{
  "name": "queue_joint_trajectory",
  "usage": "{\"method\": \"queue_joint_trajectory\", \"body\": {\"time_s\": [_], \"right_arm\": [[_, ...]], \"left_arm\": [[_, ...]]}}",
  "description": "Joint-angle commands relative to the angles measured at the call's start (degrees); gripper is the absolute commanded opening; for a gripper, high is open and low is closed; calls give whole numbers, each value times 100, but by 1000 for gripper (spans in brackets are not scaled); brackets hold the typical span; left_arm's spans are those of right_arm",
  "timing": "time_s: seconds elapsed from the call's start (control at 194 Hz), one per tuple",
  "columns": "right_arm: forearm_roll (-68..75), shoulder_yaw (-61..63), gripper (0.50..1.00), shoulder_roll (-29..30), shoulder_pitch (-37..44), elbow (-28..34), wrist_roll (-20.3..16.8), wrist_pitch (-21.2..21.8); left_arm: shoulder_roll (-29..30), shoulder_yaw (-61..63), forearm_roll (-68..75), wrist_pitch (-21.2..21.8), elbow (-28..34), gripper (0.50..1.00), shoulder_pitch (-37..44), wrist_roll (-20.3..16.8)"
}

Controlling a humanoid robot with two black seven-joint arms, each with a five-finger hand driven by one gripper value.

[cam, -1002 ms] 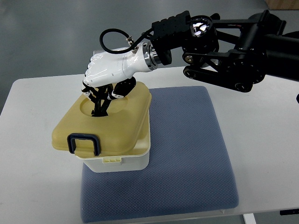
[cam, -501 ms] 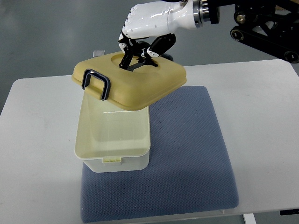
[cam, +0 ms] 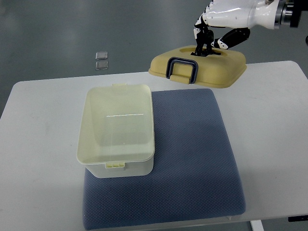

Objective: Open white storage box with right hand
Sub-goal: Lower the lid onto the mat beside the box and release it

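Observation:
The white storage box (cam: pixel 117 129) stands open and empty on the left part of a blue-grey mat (cam: pixel 192 159). Its mustard-yellow lid (cam: pixel 198 67), with a dark latch loop (cam: pixel 181 70) at the front, hangs in the air above the table's far edge, right of the box. My right hand (cam: pixel 209 45), white with black fingers, comes in from the upper right and is shut on the handle in the lid's top recess. The left arm is out of view.
The white table (cam: pixel 41 144) holds the mat and box. Two small clear squares (cam: pixel 101 60) lie on the grey floor beyond the table's far edge.
My right hand has lifted the lid off the box and carried it up and to the right. The box is now fully uncovered.

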Motion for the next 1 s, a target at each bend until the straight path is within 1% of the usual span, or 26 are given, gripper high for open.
{"method": "queue_joint_trajectory", "body": {"time_s": [0.0, 0.093, 0.176, 0.191, 0.3, 0.496, 0.801, 0.826, 0.842, 0.873, 0.878, 0.888, 0.893, 0.899, 0.904, 0.909, 0.914, 0.919, 0.924, 0.93, 0.935, 0.94, 0.945, 0.95, 0.955, 0.997], "right_arm": [[-16, -242, 500, -72, -193, -6, 0, -400], [-34, -594, 500, -72, -334, -24, 0, -865], [-43, -945, 500, -36, -474, -33, 0, -1375], [-43, -1051, 500, -10, -527, -33, 0, -1550], [-60, -1288, 500, 78, -729, -33, 0, -1946], [-87, -1350, 500, 359, -1098, -244, 0, -2272], [-87, -1332, 500, 781, -1397, -244, 0, -2280], [-78, -1332, 541, 825, -1450, -244, 0, -2280], [-69, -1323, 552, 834, -1459, -244, 0, -2280], [-60, -1323, 592, 869, -1494, -235, 0, -2289], [-52, -1323, 611, 886, -1503, -235, 0, -2289], [-51, -1323, 611, 886, -1503, -235, 0, -2289], [-43, -1323, 637, 895, -1512, -235, 0, -2289], [-43, -1323, 637, 895, -1512, -235, 0, -2289], [-34, -1315, 670, 913, -1520, -235, 0, -2289], [-34, -1315, 670, 913, -1520, -235, 0, -2289], [-25, -1315, 709, 922, -1520, -235, 0, -2289], [-25, -1315, 709, 922, -1520, -235, 0, -2289], [-16, -1315, 747, 939, -1529, -235, 0, -2289], [-16, -1315, 748, 939, -1529, -235, 0, -2289], [-8, -1306, 780, 957, -1529, -235, 0, -2289], [-8, -1306, 780, 957, -1529, -235, 0, -2289], [-8, -1306, 803, 965, -1538, -235, 0, -2289], [-8, -1306, 803, 966, -1538, -235, 0, -2289], [1, -1306, 821, 974, -1547, -235, 0, -2289], [19, -1288, 856, 992, -1564, -226, 0, -2307]], "left_arm": [[0, 0, 0, 0, 0, 1000, 0, 0], [0, 0, 0, 0, 0, 1000, 0, 0], [0, 0, 0, 0, 0, 1000, 9, 0], [0, 0, 0, 0, 0, 1000, 0, 0], [0, 0, 0, 0, 0, 1000, 0, 0], [0, 0, 0, 0, 0, 1000, 0, 0], [0, 0, 0, 0, 0, 1000, 0, 0], [0, 0, 0, 0, 0, 1000, 0, 0], [0, 0, 0, 0, 0, 1000, 0, 0], [0, 0, 0, 0, 0, 1000, 0, 0], [0, 0, 0, 0, 0, 1000, 0, 0], [0, 0, 0, 0, 0, 1000, 0, 0], [0, 0, 0, 0, 0, 1000, 0, 0], [0, 0, 0, 0, 0, 1000, 0, 0], [0, 0, 0, 0, 0, 1000, 0, 0], [0, 0, 0, 0, 0, 1000, 0, 0], [0, 0, 0, 0, 0, 1000, 0, 0], [0, 0, 0, 0, 0, 1000, 0, 0], [0, 0, 0, 0, 0, 1000, 0, 0], [0, 0, 0, 0, 0, 1000, 0, 0], [0, 0, 0, 0, 0, 1000, 0, 0], [0, 0, 0, 0, 0, 1000, 0, 0], [0, 0, 0, 0, 0, 1000, 0, 0], [0, 0, 0, 0, 0, 1000, 0, 0], [0, 0, 0, 0, 0, 1000, 9, 0], [0, 0, 0, 0, 0, 1000, 0, 0]]}}
